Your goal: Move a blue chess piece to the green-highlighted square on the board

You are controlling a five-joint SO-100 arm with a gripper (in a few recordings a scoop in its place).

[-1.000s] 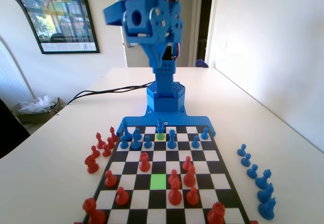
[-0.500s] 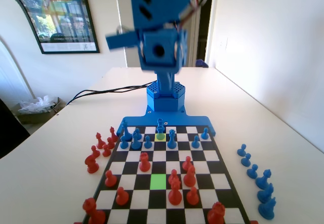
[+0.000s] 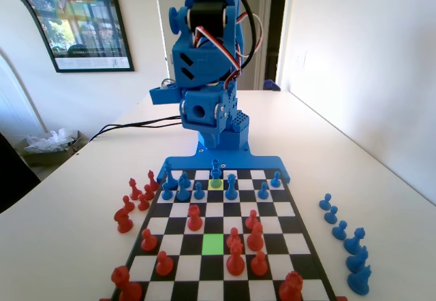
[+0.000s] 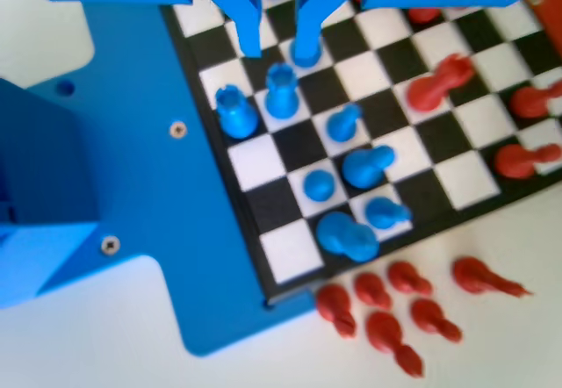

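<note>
Slim blue chess piece (image 3: 216, 172), knob head, upright.

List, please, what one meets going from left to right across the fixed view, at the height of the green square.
Red pieces off the board → the board → green-highlighted square → red pieces on the board → blue pieces off the board.

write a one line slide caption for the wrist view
Nearly closed gripper hovers over blue chess pieces at the board corner, captured red pieces alongside.
</note>
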